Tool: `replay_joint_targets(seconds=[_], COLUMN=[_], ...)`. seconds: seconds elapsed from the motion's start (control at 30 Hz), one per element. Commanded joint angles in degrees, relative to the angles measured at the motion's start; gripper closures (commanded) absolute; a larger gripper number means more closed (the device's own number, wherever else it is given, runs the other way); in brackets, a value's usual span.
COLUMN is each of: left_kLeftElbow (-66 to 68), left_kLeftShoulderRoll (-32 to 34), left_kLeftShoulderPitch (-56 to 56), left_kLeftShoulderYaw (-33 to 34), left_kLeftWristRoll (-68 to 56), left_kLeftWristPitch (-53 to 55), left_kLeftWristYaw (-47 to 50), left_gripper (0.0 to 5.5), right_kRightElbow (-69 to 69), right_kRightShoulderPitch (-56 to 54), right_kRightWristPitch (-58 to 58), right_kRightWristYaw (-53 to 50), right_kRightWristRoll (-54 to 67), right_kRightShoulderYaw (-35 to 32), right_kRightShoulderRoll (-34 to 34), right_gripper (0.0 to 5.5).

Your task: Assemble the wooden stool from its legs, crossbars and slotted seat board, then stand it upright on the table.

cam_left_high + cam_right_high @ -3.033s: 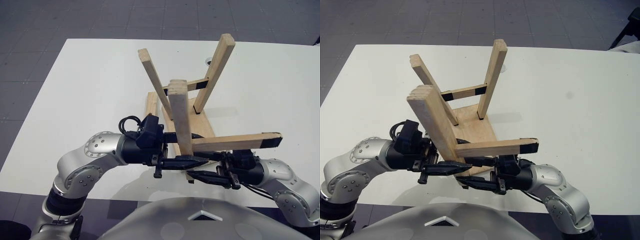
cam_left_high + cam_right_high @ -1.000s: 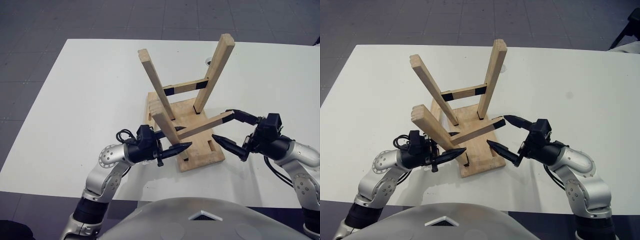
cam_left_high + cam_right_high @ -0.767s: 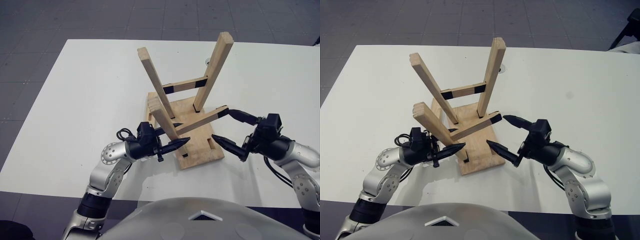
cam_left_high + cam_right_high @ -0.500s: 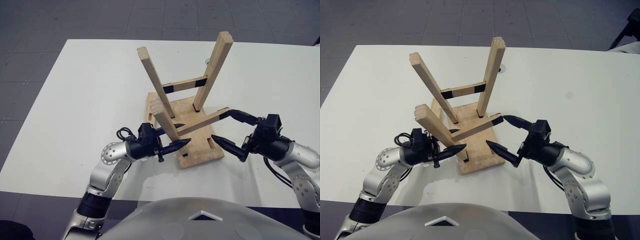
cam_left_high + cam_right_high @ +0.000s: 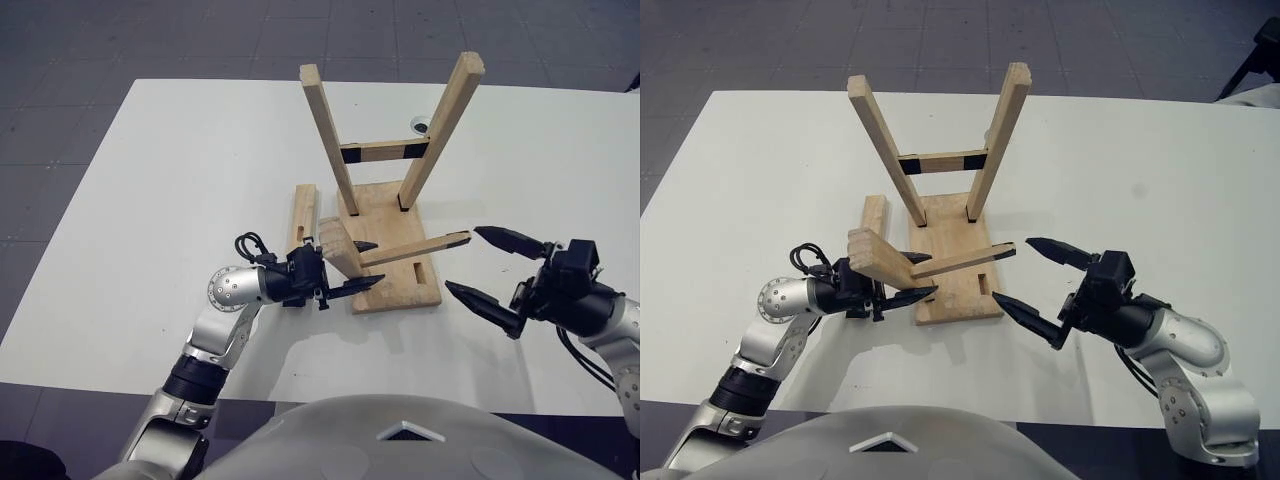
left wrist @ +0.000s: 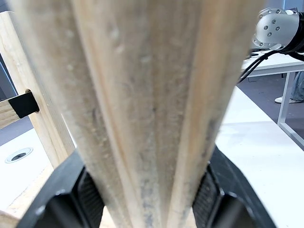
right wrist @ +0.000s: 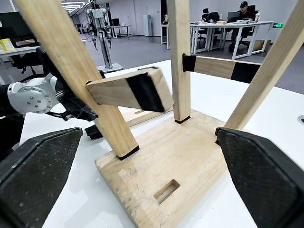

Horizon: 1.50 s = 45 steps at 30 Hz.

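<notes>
Wooden leg [image 5: 338,245], tilted, sits clamped in the left gripper's [image 5: 368,263] fingers, its foot on the board's [image 5: 400,280] near left corner. A crossbar [image 5: 415,247] juts from it toward the right gripper [image 5: 463,259], which hangs wide open, apart from the board. The board lies flat on the white table [image 5: 180,170]. A loose leg [image 5: 303,212] lies just beside its left edge. Farther back, two legs [image 5: 330,135] stand on it, joined by a second crossbar [image 5: 385,152].
</notes>
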Motion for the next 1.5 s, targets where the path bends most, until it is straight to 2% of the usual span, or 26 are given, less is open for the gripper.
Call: replay_joint_targets(seconds=[0.03, 0.17, 0.3, 0.37, 0.63, 0.83, 1.1, 1.27, 1.5], left_kLeftElbow=[4.00, 4.31, 5.29, 6.70, 15.58, 20.28, 17.79, 11.65, 8.36], left_kLeftShoulderRoll=[1.90, 3.54, 4.48, 5.42, 5.38, 5.15, 8.01, 13.30, 17.24], left_kLeftShoulderPitch=[1.73, 1.16, 0.81, 0.15, -1.16, -1.50, -1.31, -2.52, -4.37], left_kLeftShoulderYaw=[-0.19, -0.67, -0.75, -1.03, -3.03, -5.25, -8.10, -10.99, -13.02], left_kLeftWristRoll=[2.21, 1.54, 0.04, -1.19, 4.33, 5.68, 5.91, 2.28, 1.77], left_kLeftWristPitch=[3.21, 2.19, -0.31, -0.84, -10.82, -11.15, -4.62, 9.66, 20.58], left_kLeftWristYaw=[-0.34, -3.88, -8.63, -12.20, -14.00, -12.18, -11.58, -14.89, -14.53], left_gripper=[3.45, 3.45, 3.45, 3.45, 3.45, 3.45, 3.45, 3.45, 3.45], right_kRightElbow=[-0.38, 0.62, 7.87, 10.26, 11.75, 10.96, 10.35, 9.43, 8.04], right_kRightShoulderPitch=[0.61, -2.69, -11.02, -13.99, -16.91, -17.66, -18.12, -17.88, -17.38], right_kRightWristPitch=[-0.02, 2.34, 6.50, 7.90, 10.04, 10.09, 10.24, 10.26, 9.79], right_kRightWristYaw=[1.95, 0.68, -8.53, -12.11, -17.89, -20.30, -21.84, -22.45, -23.06], right_kRightWristRoll=[1.19, 10.51, 21.96, 25.45, 26.81, 26.28, 26.31, 26.06, 25.72], right_kRightShoulderYaw=[-2.83, -9.43, -17.86, -19.94, -20.58, -18.61, -17.77, -17.22, -16.43], right_kRightShoulderRoll=[-2.22, -2.07, -2.04, -1.91, -1.12, -0.01, 0.23, 0.47, 1.05], right_gripper=[0.34, 0.34, 0.34, 0.34, 0.34, 0.34, 0.34, 0.34, 0.34])
